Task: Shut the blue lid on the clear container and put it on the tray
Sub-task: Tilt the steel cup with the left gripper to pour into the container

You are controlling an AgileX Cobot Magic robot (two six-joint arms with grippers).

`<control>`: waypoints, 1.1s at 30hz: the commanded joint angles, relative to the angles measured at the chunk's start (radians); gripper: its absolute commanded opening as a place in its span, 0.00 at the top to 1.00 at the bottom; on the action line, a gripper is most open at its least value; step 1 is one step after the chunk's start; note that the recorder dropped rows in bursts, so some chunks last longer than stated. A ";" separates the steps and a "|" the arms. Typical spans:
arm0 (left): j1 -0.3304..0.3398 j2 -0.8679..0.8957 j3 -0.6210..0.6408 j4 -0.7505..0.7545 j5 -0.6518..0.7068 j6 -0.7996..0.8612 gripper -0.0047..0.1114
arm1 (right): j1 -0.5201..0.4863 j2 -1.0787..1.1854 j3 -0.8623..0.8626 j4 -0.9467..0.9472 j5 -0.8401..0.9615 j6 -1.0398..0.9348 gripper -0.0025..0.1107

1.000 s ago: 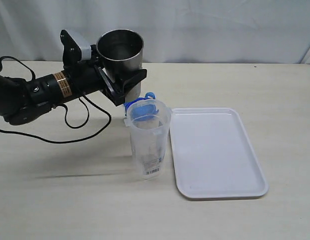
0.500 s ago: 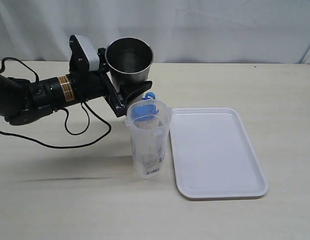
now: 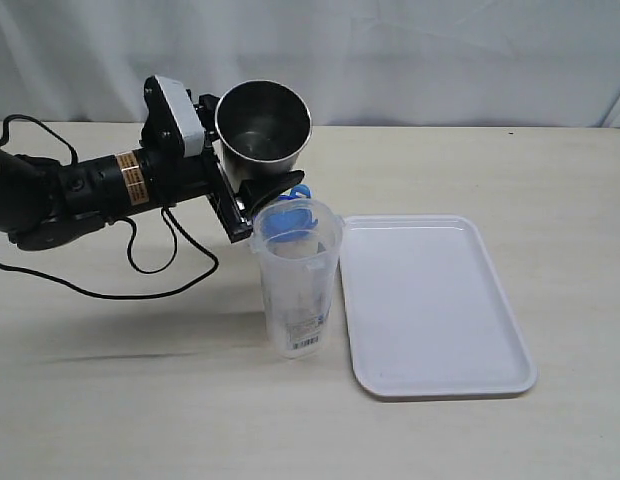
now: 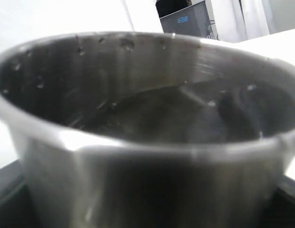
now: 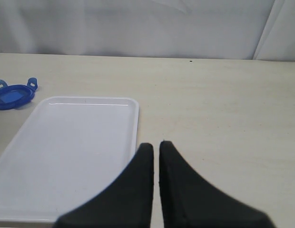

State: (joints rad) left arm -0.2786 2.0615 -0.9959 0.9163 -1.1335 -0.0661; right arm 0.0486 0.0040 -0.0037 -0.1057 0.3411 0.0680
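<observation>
Bordering the tray (image 3: pixel 440 310), the clear container (image 3: pixel 296 285) is left unmoved, while the steel cup (image 3: pixel 263 125), clamped in the left gripper (image 3: pixel 248 175), is brought nearer its rim than before. The blue lid (image 3: pixel 288 222) is seen lying behind the container; the right gripper (image 5: pixel 156 152) is pinched together, empty.

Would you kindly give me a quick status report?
Left gripper shut on steel cup, tilted by clear container. Right gripper shut, empty. Blue lid off, on table; tray bare.
</observation>
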 commanded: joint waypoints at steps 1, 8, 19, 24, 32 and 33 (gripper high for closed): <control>-0.003 -0.025 -0.019 -0.027 -0.088 0.058 0.96 | -0.002 -0.004 0.004 -0.007 0.001 0.001 0.94; -0.003 -0.025 -0.019 -0.020 -0.088 0.117 0.96 | -0.002 -0.004 0.004 -0.007 0.001 0.001 0.94; -0.003 -0.025 -0.019 -0.012 -0.088 0.160 0.96 | -0.002 -0.004 0.004 -0.007 0.001 0.001 0.94; -0.003 -0.025 -0.019 -0.012 -0.088 0.203 0.96 | -0.002 -0.004 0.004 -0.007 0.001 0.001 0.94; -0.003 -0.025 -0.019 0.008 -0.088 0.213 0.96 | -0.002 -0.004 0.004 -0.007 0.001 0.001 0.94; -0.003 -0.025 -0.019 0.016 -0.088 0.225 0.96 | -0.002 -0.004 0.004 -0.007 0.001 0.001 0.94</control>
State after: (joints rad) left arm -0.2786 2.0615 -0.9959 0.9447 -1.1335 0.1324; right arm 0.0486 0.0040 -0.0037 -0.1057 0.3411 0.0680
